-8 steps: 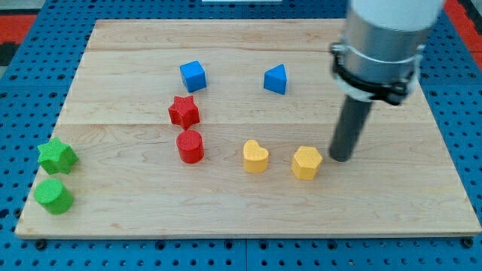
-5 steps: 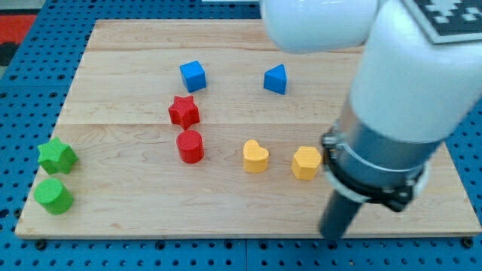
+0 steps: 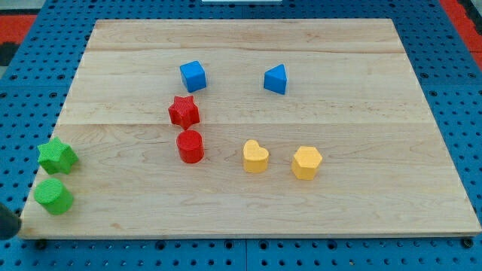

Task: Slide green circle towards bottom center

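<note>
The green circle (image 3: 53, 196) sits near the wooden board's bottom-left corner, just below the green star (image 3: 56, 156). Only a small dark piece of the rod shows at the view's left edge. My tip (image 3: 7, 232) is below and to the left of the green circle, off the board's corner, with a small gap between them. The rest of the arm is out of view.
A red star (image 3: 184, 111) and a red cylinder (image 3: 190, 146) stand left of centre. A yellow heart (image 3: 255, 156) and a yellow hexagon (image 3: 306, 162) lie right of them. A blue cube (image 3: 193, 76) and a blue wedge-like block (image 3: 276, 79) are near the top. The board's bottom edge (image 3: 241, 235) runs close below.
The arm has swept from beside the yellow hexagon, down past the bottom right, and out of the picture. Its tip now shows at the bottom left. No block has moved.
</note>
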Tool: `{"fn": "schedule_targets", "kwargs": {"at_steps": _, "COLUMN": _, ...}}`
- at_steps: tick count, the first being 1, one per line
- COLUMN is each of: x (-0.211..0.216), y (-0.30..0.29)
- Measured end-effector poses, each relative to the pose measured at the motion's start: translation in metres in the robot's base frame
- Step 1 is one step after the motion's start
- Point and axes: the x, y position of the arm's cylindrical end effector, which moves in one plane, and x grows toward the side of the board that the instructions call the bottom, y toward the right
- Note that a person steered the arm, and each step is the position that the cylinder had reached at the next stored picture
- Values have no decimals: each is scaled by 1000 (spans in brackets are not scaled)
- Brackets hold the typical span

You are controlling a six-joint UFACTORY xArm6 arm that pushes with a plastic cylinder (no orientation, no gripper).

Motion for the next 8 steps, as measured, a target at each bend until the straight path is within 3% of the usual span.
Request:
{"fn": "schedule_targets", "kwargs": {"at_steps": 5, "x": -47, "y": 71}}
{"fn": "schedule_targets", "kwargs": {"at_steps": 7, "x": -90, "y": 56}}
{"fn": "schedule_targets", "kwargs": {"at_steps": 8, "x": -90, "y": 84}}
